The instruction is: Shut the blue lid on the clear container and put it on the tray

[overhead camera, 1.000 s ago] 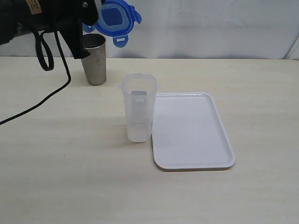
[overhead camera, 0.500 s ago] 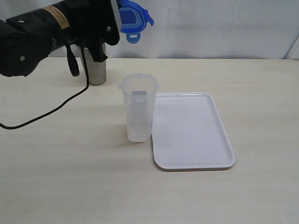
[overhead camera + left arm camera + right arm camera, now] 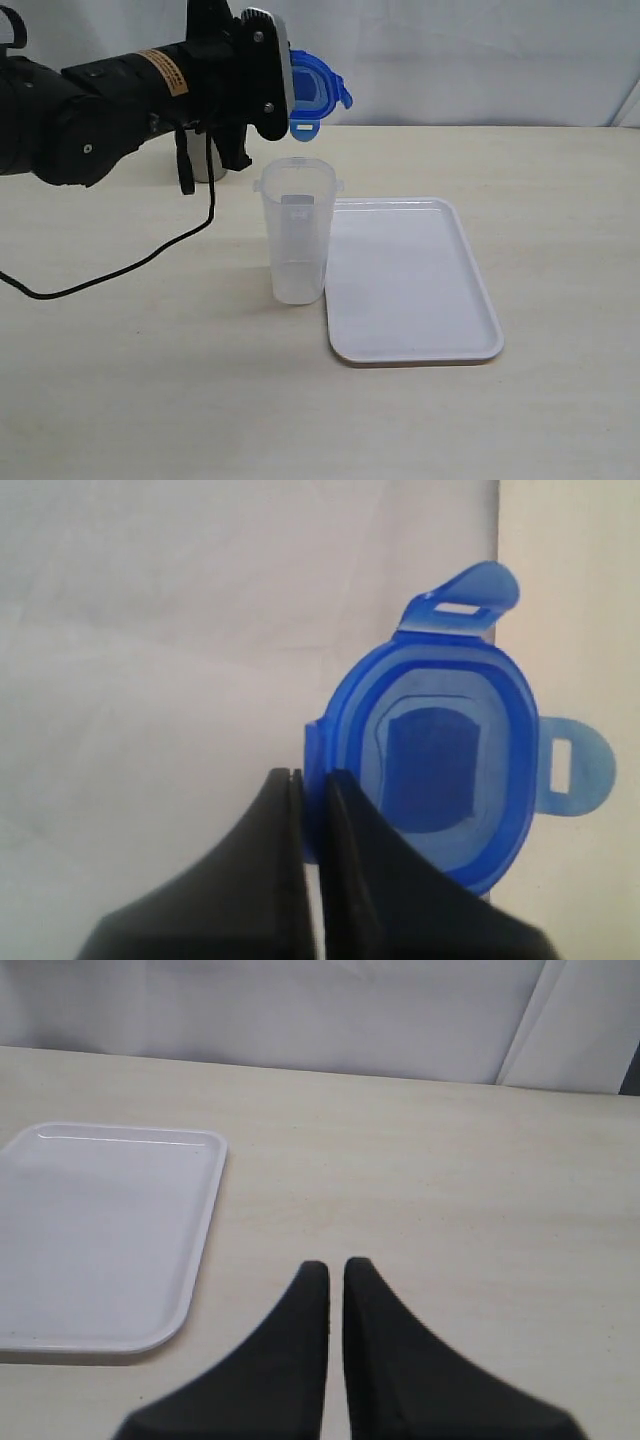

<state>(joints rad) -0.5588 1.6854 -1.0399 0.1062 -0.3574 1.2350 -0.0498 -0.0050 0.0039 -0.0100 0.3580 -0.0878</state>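
Note:
The blue lid (image 3: 315,92) hangs in the air, held on edge, just above and behind the mouth of the clear container (image 3: 297,230). My left gripper (image 3: 288,85) is shut on the lid's rim; in the left wrist view the lid (image 3: 440,750) shows its flaps, with the gripper (image 3: 312,780) pinching its edge. The clear container stands upright and open on the table, touching the left edge of the white tray (image 3: 410,280). The right gripper (image 3: 335,1268) is shut on nothing, over bare table beside the tray (image 3: 100,1230); it is outside the exterior view.
A steel cup stands behind my left arm (image 3: 120,100), almost wholly hidden by it. A black cable (image 3: 130,265) trails from the arm across the table's left side. A white backdrop closes the far edge.
My left arm has swung right and down with the blue lid, from above the steel cup to just above the clear container's mouth. The container and tray have not moved.

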